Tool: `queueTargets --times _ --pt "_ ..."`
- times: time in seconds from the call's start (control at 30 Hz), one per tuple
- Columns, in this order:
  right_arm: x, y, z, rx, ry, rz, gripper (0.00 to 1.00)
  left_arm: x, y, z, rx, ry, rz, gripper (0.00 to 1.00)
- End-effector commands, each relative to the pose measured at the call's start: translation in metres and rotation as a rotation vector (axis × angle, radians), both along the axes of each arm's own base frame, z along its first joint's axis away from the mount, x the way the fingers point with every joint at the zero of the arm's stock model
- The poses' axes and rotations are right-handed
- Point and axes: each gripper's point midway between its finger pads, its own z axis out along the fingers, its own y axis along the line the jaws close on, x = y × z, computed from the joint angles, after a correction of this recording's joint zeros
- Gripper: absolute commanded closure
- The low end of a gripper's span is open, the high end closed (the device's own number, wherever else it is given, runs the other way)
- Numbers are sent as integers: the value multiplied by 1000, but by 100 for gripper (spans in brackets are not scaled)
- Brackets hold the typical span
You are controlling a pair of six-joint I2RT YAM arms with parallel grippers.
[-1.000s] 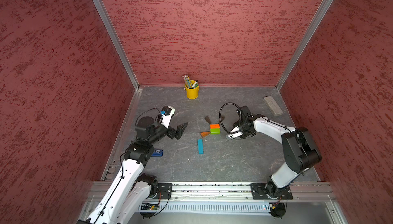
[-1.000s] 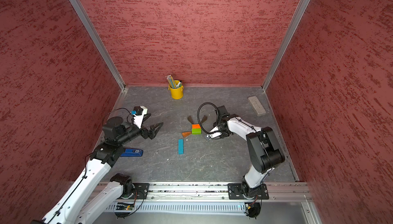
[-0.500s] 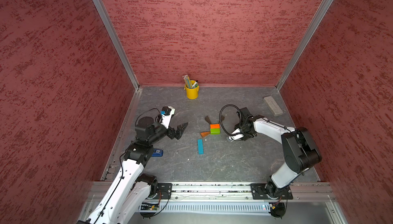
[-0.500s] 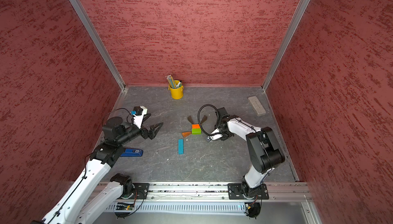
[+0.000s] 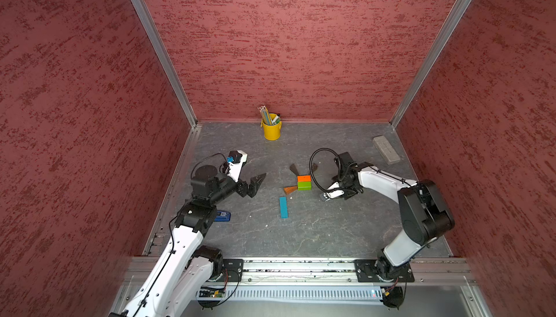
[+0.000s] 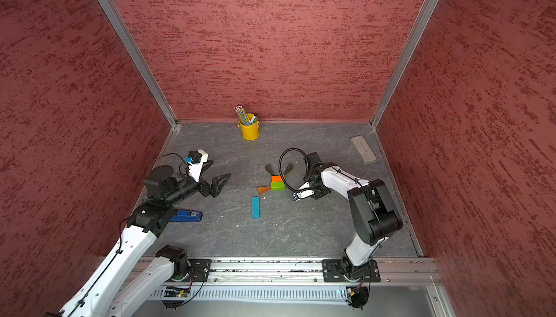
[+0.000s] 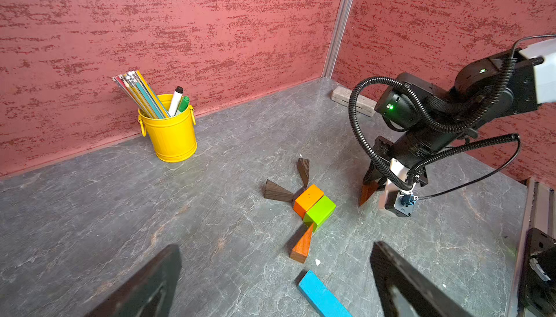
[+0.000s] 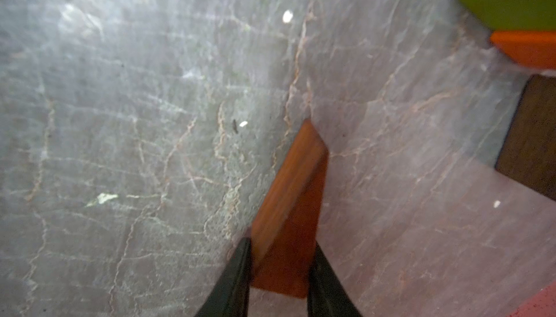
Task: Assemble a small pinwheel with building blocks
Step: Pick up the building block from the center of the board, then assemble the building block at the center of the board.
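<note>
Three blades (image 7: 278, 192) placed — near the green block (image 5: 304, 185), the right gripper (image 8: 281, 243) has just pinched the fourth wedge (image 8: 291, 186); left gripper (image 5: 257, 183) hangs open.

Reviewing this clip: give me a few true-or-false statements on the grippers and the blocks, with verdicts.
1. The right gripper is closed on a reddish wedge. True.
2. The left gripper holds the blue bar. False: it is open and empty; the blue bar lies on the table.
3. The orange block and green block touch side by side. True.
4. Four wedges sit at the centre. False: three do, two dark wedges and a second reddish wedge.
</note>
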Motion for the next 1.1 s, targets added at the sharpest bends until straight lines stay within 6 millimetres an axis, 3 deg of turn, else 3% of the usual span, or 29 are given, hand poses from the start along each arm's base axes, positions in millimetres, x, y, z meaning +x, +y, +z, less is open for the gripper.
queueTargets --times 0.0,0.2,0.37,0.63,0.73,0.9,1.07 --pt "0 7 2 16 23 0 69 0 0 5 -7 -17 -9 0" --pt "1 15 6 52 49 -52 75 0 -1 6 -10 -14 -12 0" --pt "3 33 22 155 118 -181 79 -2 0 9 -13 -25 -9 0" --pt "-28 34 22 171 171 -251 81 -3 0 9 -16 -26 -9 0" --pt "-31 36 21 184 174 -304 81 -2 0 9 -17 -22 -10 0" --pt "-9 37 16 159 70 -463 80 -2 2 7 -10 -20 2 0" --pt "0 48 16 211 83 -557 81 -1 3 3 -3 -6 13 0"
